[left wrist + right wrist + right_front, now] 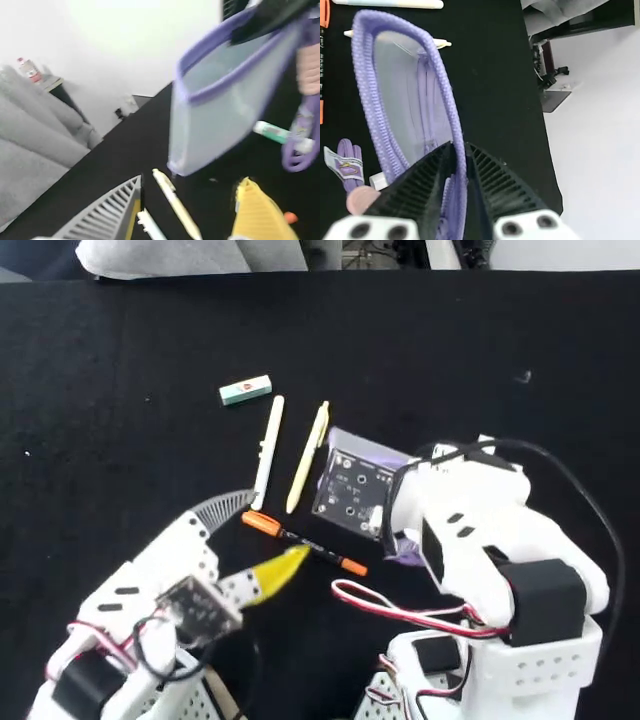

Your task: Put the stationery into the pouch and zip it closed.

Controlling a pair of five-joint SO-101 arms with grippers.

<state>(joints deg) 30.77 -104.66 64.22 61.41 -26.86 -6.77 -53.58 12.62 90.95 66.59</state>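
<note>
Pouch point(400, 100): purple, see-through mesh sides, thick woven purple rim, mouth open in a long loop. A purple strap point(347, 165) w/ small tag hangs off it.
Pouch loc: held up by its rim in the R fingers. Lower corner sits near the table top; can't tell if touching.
R gripper point(460, 146): black ribbed fingers together, clamped on pouch rim, one on each side of it.
L gripper point(277, 527): fingers apart, grey ribbed finger point(225, 506) and yellow finger point(275, 575); nothing held.
Marker point(305, 545): black barrel, orange cap and orange tail end. Lies flat on the table, well below L fingers, cap end toward grey ribbed finger's side. Yellow finger's tip is well above the barrel, not touching it.
Cream pen point(268, 448): flat, near end well below grey ribbed finger's tip.
Yellow pen point(308, 457): flat, beside cream pen, btw it and pouch; apart from both L fingers.
Eraser point(245, 390): white w/ green sleeve, well beyond L fingers, past the pens' far ends.
Edges: table point(120, 360) is black; its far edge lies well beyond eraser.
Room: wide stretch of black top on L gripper's outer side and past the pens. Tight btw the two arms, where marker, pens and pouch sit close.
</note>
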